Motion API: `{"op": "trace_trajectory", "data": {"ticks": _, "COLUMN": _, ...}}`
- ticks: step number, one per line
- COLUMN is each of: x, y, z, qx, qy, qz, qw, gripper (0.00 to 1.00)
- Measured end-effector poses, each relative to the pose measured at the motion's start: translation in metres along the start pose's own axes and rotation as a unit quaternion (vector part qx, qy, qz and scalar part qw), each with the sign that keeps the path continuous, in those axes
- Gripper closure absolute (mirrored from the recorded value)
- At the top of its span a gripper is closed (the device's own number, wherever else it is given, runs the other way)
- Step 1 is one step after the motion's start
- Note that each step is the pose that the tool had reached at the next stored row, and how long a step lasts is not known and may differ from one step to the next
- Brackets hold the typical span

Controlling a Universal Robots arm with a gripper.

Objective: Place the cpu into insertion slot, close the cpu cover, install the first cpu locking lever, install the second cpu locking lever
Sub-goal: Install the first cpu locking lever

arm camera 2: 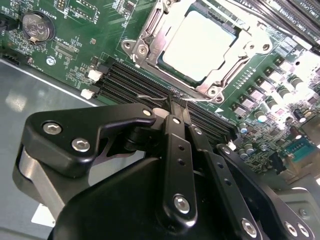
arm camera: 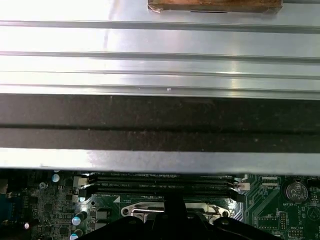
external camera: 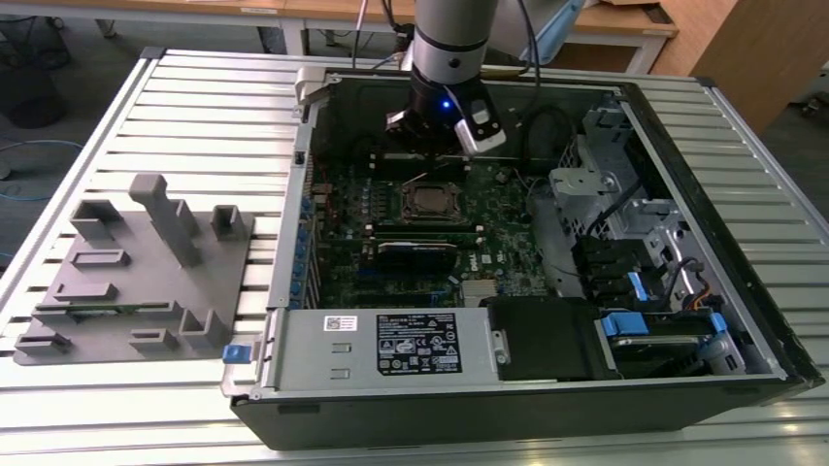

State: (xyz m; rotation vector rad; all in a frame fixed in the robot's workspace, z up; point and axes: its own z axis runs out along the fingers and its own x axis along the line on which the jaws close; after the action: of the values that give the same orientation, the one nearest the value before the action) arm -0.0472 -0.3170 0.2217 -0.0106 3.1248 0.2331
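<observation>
The cpu (arm camera 2: 200,45), pale and square, lies in the insertion slot (external camera: 432,199) on the green board. The silvery cpu cover (arm camera 2: 153,26) is down around it, and the chip's top shows through the window. My gripper (arm camera 2: 177,102) is shut, its two black fingers (arm camera 2: 172,135) pressed together. The tips sit at a thin wire locking lever (arm camera 2: 150,96) along the socket's edge, beside the black memory slots (arm camera 2: 130,82). I cannot tell whether the wire is pinched between them. In the exterior view the gripper (external camera: 437,155) hangs inside the open case, just behind the socket.
The grey power supply (external camera: 388,345) fills the case's front. Drive cages and cables (external camera: 609,194) crowd the exterior view's right. A grey fixture block (external camera: 130,272) stands on the slatted table (external camera: 194,116) at the exterior view's left. The case wall (arm camera: 160,120) rises close behind the gripper.
</observation>
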Motion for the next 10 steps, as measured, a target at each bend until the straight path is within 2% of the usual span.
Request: {"op": "trace_trajectory", "data": {"ticks": 10, "x": -0.0028, "y": 0.0014, "z": 0.001, "qx": 0.0, "qy": 0.0001, "qz": 0.0, "qw": 1.0, "gripper": 0.89}}
